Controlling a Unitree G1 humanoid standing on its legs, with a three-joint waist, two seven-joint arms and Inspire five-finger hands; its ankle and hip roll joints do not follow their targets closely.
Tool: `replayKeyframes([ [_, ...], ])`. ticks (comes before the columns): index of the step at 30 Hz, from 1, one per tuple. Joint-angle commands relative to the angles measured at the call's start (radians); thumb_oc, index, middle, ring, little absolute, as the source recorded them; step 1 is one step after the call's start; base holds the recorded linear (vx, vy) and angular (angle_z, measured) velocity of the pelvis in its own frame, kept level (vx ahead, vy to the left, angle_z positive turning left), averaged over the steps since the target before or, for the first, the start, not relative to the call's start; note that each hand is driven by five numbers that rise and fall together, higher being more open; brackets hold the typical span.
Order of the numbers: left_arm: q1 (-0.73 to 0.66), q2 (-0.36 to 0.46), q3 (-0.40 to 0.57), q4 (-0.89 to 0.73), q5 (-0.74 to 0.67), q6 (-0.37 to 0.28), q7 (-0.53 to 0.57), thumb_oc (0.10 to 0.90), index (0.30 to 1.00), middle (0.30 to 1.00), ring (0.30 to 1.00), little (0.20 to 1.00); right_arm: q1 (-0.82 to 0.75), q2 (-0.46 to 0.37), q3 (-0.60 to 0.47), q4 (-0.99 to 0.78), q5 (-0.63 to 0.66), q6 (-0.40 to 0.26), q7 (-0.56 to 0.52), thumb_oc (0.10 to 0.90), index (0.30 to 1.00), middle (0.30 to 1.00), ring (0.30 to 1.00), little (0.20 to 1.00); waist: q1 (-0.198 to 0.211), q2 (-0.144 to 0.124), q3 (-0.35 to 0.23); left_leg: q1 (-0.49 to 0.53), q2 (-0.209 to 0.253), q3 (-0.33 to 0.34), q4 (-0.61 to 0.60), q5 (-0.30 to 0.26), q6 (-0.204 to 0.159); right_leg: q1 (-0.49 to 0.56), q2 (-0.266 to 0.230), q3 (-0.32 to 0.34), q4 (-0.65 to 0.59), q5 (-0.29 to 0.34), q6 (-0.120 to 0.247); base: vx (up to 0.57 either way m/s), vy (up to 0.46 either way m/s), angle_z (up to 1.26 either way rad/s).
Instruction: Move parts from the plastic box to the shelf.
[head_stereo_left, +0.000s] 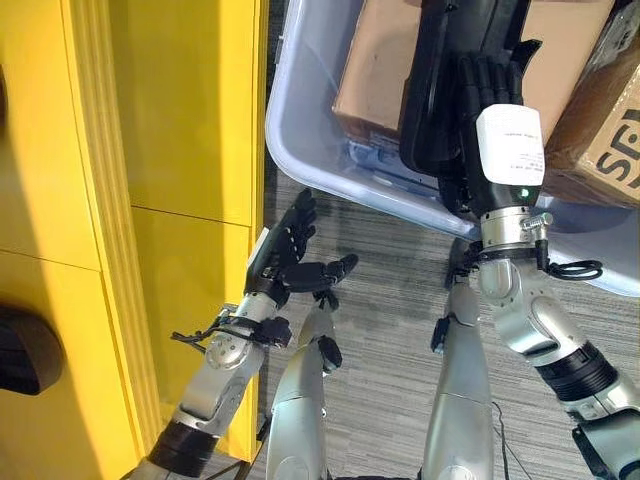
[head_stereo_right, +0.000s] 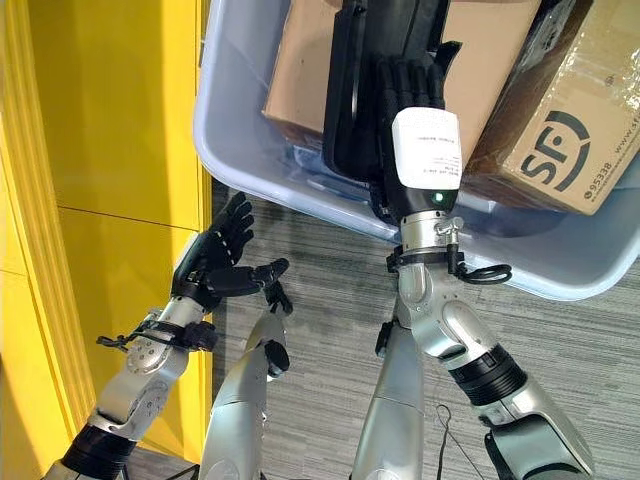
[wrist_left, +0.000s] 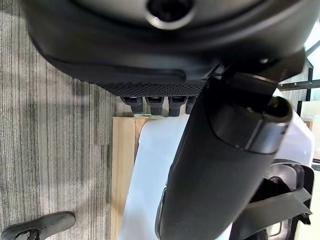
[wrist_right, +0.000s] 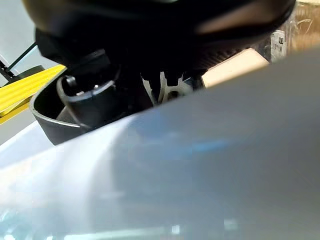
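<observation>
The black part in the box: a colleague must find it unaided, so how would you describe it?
Start at the pale plastic box beside the yellow shelf. Among the cardboard cartons in it stands the black part, under the right hand. It alone is black moulded plastic.

One plastic box (head_stereo_right: 230, 150), two cardboard boxes (head_stereo_right: 560, 130), one black part (head_stereo_right: 350, 90)

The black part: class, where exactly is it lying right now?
In the eye views the black part lies inside the plastic box, against the left cardboard box, with the right hand reaching onto it.
</observation>
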Motion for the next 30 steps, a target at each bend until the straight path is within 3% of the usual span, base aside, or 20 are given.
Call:
replayKeyframes([
  [1, 0.019, 0.024, 0.008, -0.096, -0.001, -0.077, 0.002, 0.9, 1.0, 1.0, 1.0, 1.0, 0.032, 0.016, -0.032, 0.005, 0.129, 0.013, -0.114, 0.9, 1.0, 1.0, 1.0, 1.0, -0.014, 0.039, 0.002, -0.047, -0.08, -0.033, 0.127, -0.161, -0.003, 0.011, 0.125, -0.04, 0.07, -0.207, -0.028, 0.0, 0.0, 0.0],
  [4, 0.002, 0.018, -0.012, -0.095, 0.008, -0.069, 0.019, 0.9, 1.0, 1.0, 1.0, 1.0, 0.012, 0.049, -0.053, 0.022, 0.178, 0.091, -0.143, 0.9, 1.0, 1.0, 1.0, 1.0, -0.015, 0.047, 0.002, -0.043, -0.085, -0.035, 0.127, -0.163, -0.004, 0.008, 0.127, -0.036, 0.074, -0.208, -0.03, 0.0, 0.0, 0.0],
  [10, -0.014, 0.003, -0.03, -0.09, 0.011, -0.06, 0.032, 0.9, 1.0, 1.0, 1.0, 1.0, 0.026, 0.097, -0.091, 0.065, 0.353, 0.109, -0.31, 0.9, 1.0, 1.0, 1.0, 1.0, -0.023, 0.054, 0.002, -0.033, -0.084, -0.026, 0.122, -0.164, -0.002, 0.01, 0.126, -0.029, 0.069, -0.206, -0.033, 0.0, 0.0, 0.0],
  [12, -0.017, -0.004, -0.036, -0.087, 0.016, -0.059, 0.037, 0.9, 1.0, 1.0, 1.0, 1.0, 0.038, 0.117, -0.117, 0.099, 0.455, 0.07, -0.389, 0.9, 1.0, 1.0, 1.0, 1.0, -0.026, 0.057, 0.002, -0.031, -0.086, -0.024, 0.12, -0.164, 0.0, 0.009, 0.127, -0.026, 0.067, -0.207, -0.036, 0.0, 0.0, 0.0],
  [16, -0.031, -0.018, -0.058, -0.075, 0.028, -0.064, 0.067, 0.9, 1.0, 1.0, 1.0, 1.0, 0.051, 0.128, -0.177, 0.135, 0.566, 0.019, -0.438, 0.9, 1.0, 1.0, 1.0, 1.0, -0.037, 0.062, 0.002, -0.029, -0.085, -0.021, 0.121, -0.167, -0.001, 0.001, 0.129, -0.015, 0.074, -0.21, -0.036, 0.0, 0.008, 0.0],
  [20, -0.043, -0.028, -0.074, -0.065, 0.03, -0.069, 0.088, 0.9, 1.0, 1.0, 1.0, 1.0, 0.069, 0.135, -0.206, 0.15, 0.613, -0.011, -0.464, 0.9, 1.0, 1.0, 1.0, 1.0, -0.047, 0.069, 0.002, -0.026, -0.086, -0.015, 0.123, -0.17, -0.001, -0.004, 0.129, -0.005, 0.075, -0.212, -0.038, 0.01, 0.037, -0.01],
  [26, -0.062, -0.034, -0.09, -0.056, 0.025, -0.069, 0.103, 0.9, 1.0, 1.0, 1.0, 1.0, 0.065, 0.134, -0.221, 0.155, 0.584, -0.042, -0.432, 0.9, 1.0, 1.0, 1.0, 1.0, -0.056, 0.077, 0.002, -0.025, -0.086, -0.009, 0.126, -0.172, -0.001, -0.011, 0.129, 0.005, 0.075, -0.21, -0.039, 0.0, 0.015, -0.06],
  [27, -0.066, -0.034, -0.092, -0.057, 0.029, -0.064, 0.104, 0.9, 1.0, 1.0, 1.0, 1.0, 0.059, 0.135, -0.217, 0.152, 0.581, -0.05, -0.405, 0.604, 0.585, 0.585, 0.585, 0.585, -0.057, 0.078, 0.002, -0.026, -0.086, -0.008, 0.128, -0.173, -0.001, -0.013, 0.13, 0.007, 0.076, -0.211, -0.04, 0.0, 0.0, 0.0],
  [28, -0.067, -0.032, -0.092, -0.057, 0.029, -0.063, 0.103, 0.9, 1.0, 1.0, 1.0, 1.0, 0.056, 0.134, -0.214, 0.151, 0.569, -0.061, -0.389, 0.4, 0.3, 0.3, 0.3, 0.3, -0.057, 0.079, 0.002, -0.026, -0.086, -0.008, 0.129, -0.173, -0.001, -0.013, 0.13, 0.008, 0.076, -0.211, -0.041, 0.0, 0.0, 0.0],
  [30, -0.067, -0.032, -0.093, -0.058, 0.025, -0.064, 0.103, 0.9, 1.0, 1.0, 1.0, 1.0, 0.048, 0.131, -0.209, 0.153, 0.551, -0.062, -0.371, 0.4, 0.3, 0.3, 0.3, 0.3, -0.056, 0.081, 0.002, -0.024, -0.087, -0.008, 0.128, -0.174, -0.001, -0.012, 0.13, 0.008, 0.074, -0.21, -0.041, 0.0, 0.0, 0.0],
])
